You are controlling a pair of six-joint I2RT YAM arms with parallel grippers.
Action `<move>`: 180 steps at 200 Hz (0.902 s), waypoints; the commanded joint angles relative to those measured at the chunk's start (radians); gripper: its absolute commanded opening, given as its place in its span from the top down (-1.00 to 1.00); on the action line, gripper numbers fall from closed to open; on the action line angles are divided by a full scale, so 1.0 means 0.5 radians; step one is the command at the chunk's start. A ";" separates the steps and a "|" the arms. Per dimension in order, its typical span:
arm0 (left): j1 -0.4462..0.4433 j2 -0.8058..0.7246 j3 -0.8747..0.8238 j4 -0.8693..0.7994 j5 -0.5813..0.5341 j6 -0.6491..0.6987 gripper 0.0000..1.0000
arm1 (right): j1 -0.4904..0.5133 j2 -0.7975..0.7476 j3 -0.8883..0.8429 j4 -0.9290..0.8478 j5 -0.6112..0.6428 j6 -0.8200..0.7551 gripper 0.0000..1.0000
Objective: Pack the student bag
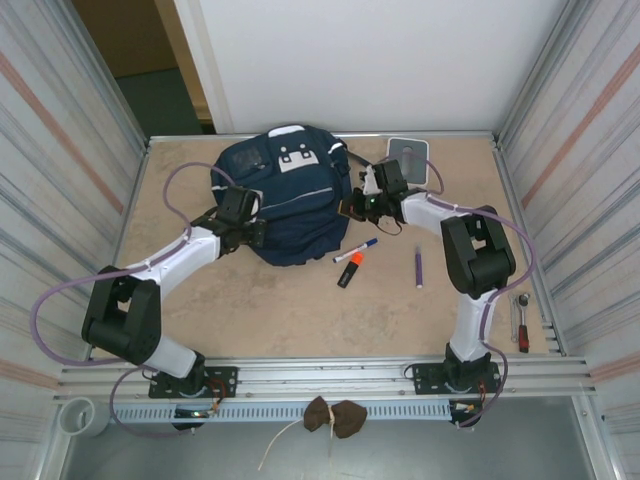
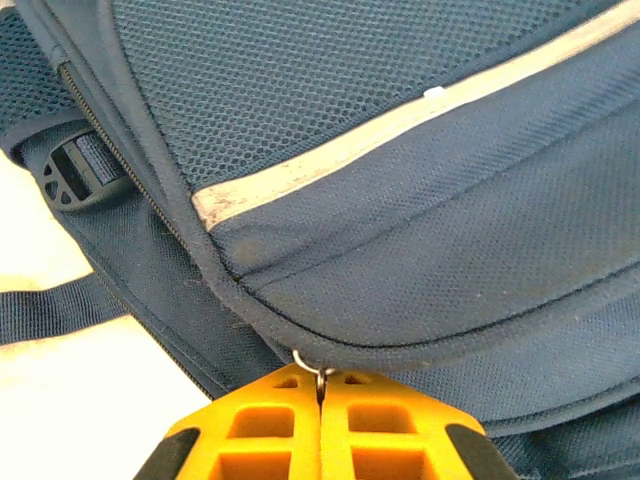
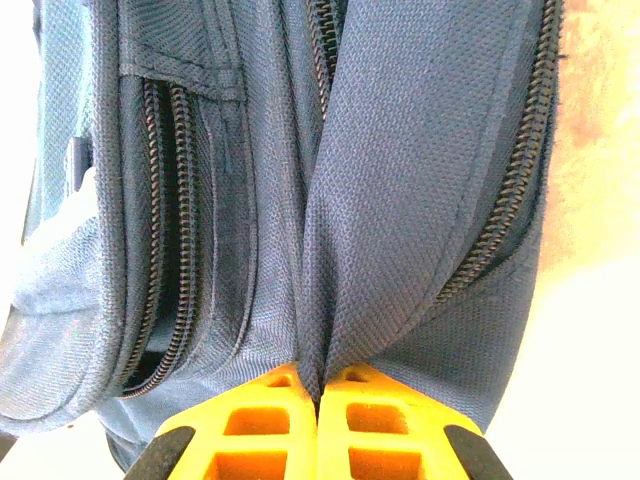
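Bag spot: student bag [image 1: 285, 195] lies far-centre on counter [image 1: 250, 310], btwn the two arms.
L pincer: left pincer [image 2: 321, 385] clamped tight on a small metal zip ring [image 2: 308, 360] at a curved seam of the bag.
R pincer: right pincer [image 3: 318, 385] pinched flat on a fold of bag fabric, btwn two zip tracks, on bag's right side.
Nearby: white-grey box [image 1: 408, 152] just behind R wrist; blue-capped marker [image 1: 356, 250] & orange-black highlighter [image 1: 349, 271] near bag's front-right edge; purple pen [image 1: 418, 267] beside R arm.
Edges: small red-tipped metal tool [image 1: 521, 322] by right rail; brown cloth [image 1: 333, 416] past front rail.
In the way: dark strap [image 2: 50, 310] & plastic buckle [image 2: 75, 170] lie loose left of L pincer.
Materials: navy woven nylon, mesh panel, thin pale reflective stripe [image 2: 400, 120], coil zips; pincer fingers yellow plastic w/ cut-outs; counter speckled beige.
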 commanded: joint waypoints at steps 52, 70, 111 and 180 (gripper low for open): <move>-0.145 0.018 0.141 0.133 0.338 -0.137 1.00 | -0.028 0.294 0.631 -0.242 0.071 -0.115 0.21; -0.196 0.064 0.194 0.133 0.331 -0.137 1.00 | -0.031 0.115 0.399 -0.217 0.123 -0.136 -0.01; -0.259 0.084 0.215 0.136 0.307 -0.137 1.00 | 0.081 -0.143 -0.037 -0.074 0.199 -0.126 -0.37; -0.297 0.063 0.172 0.115 0.281 -0.118 1.00 | 0.156 0.138 0.206 -0.167 0.304 -0.203 0.04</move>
